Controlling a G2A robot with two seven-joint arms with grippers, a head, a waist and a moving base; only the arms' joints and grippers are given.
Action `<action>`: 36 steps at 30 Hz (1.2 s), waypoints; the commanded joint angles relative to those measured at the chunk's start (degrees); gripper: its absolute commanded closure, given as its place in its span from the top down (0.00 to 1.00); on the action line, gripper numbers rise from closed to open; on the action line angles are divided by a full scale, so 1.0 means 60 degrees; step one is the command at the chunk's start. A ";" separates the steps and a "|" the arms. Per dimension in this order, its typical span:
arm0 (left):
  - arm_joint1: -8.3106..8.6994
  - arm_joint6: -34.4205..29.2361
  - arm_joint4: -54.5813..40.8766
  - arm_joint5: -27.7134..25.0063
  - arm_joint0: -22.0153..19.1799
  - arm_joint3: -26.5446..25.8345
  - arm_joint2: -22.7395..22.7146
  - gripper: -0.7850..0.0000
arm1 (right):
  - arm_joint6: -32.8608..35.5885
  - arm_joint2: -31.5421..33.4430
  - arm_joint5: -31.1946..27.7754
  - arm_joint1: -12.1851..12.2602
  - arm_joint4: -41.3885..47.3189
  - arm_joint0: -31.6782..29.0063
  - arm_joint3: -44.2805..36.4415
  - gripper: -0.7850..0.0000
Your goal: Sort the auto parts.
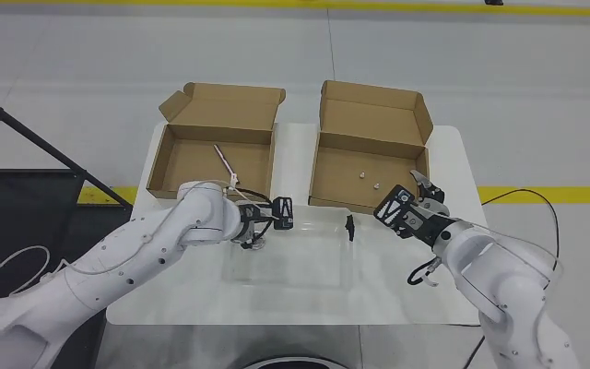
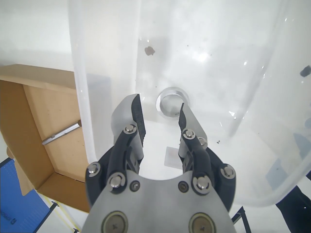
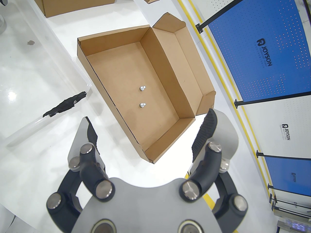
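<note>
The tabletop (image 1: 387,297) was white; the left box (image 1: 189,171) and the right box (image 1: 336,180) were plain brown. The ring (image 2: 172,101), the rod (image 2: 60,133) and 2 studs (image 3: 142,88) were silver, a small part (image 3: 64,105) black, and the panel (image 3: 255,49) blue with dots.

Dark brand lettering on the blue dotted panels (image 3: 262,37); dark lettering on the white panel (image 3: 277,124).

Both arms, from above. My left arm (image 1: 138,251) runs from the near left toward the middle, wrist turned rightward; the left jaws stand partly apart and empty. My right arm (image 1: 502,272) runs from the near right, wrist angled toward the far left; the right jaws are spread wide, likewise empty.
</note>
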 commanded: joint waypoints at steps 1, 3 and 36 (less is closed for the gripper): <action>-0.0064 -0.0122 0.0287 -0.0044 -0.0030 0.0016 0.0097 0.50 | 0.0000 0.0000 0.0000 0.0000 0.0000 0.0000 0.0000 1.00; -0.0125 -0.0180 0.0430 -0.0089 -0.0041 0.0056 0.0168 0.50 | 0.0000 0.0000 0.0000 0.0000 0.0000 0.0000 0.0000 1.00; -0.0648 -0.0582 0.1172 -0.0423 0.0296 0.0407 0.0307 0.49 | 0.0000 0.0000 0.0000 0.0000 0.0000 0.0000 0.0000 1.00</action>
